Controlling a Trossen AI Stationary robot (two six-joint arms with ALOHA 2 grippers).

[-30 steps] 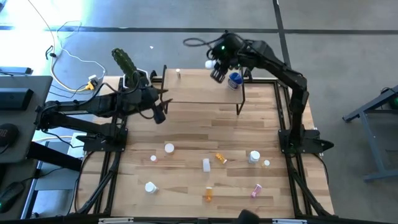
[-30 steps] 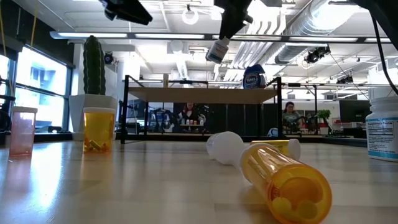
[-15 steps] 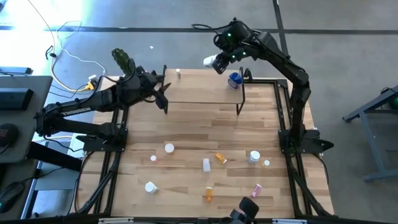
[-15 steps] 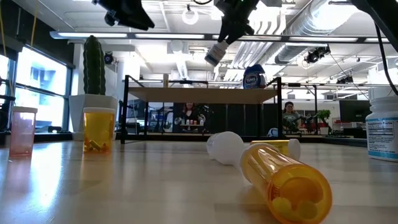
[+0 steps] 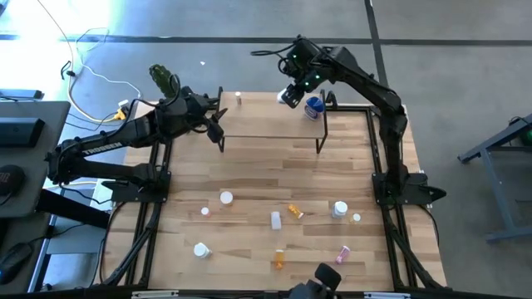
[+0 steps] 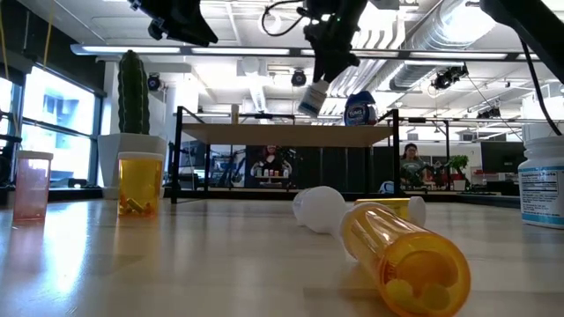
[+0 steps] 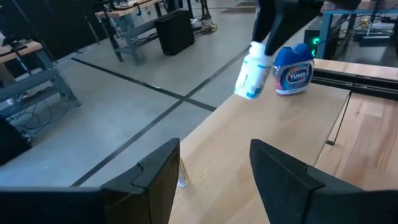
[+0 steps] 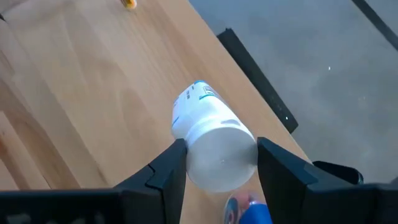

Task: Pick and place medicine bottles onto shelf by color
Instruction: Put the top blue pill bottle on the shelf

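The shelf (image 5: 266, 118) is a light-wood board on black legs at the table's far side. A blue bottle (image 5: 313, 107) stands on its right end and a tiny white bottle (image 5: 238, 100) on its far left. My right gripper (image 5: 293, 90) is shut on a white bottle with a blue label (image 6: 313, 95), just above the shelf board and left of the blue bottle (image 6: 359, 108). My left gripper (image 5: 219, 129) is open and empty over the shelf's left end; its wrist view shows the held bottle (image 7: 252, 78) and the blue bottle (image 7: 293, 71). My right gripper (image 8: 221, 149) pinches the white bottle's cap end (image 8: 194, 163) between its two fingers (image 8: 168, 174). The fingers come from above, pointing down. The bottle hangs below them, tilted, its bottom (image 8: 198, 93) toward the shelf board and clear of it.
Several loose bottles lie on the table's near half: white ones (image 5: 226, 198) (image 5: 200, 249) (image 5: 276, 219), orange ones (image 5: 294, 211) (image 5: 278, 259), a pink one (image 5: 342, 253) and a white one with blue print (image 5: 339, 208). A cactus pot (image 5: 165, 81) stands beside the shelf's left end.
My right gripper, still holding the white bottle, has swung toward the far edge and back, and has come down toward the shelf beside the blue bottle. My left gripper has moved toward the far edge, from in front of the shelf to over its left end.
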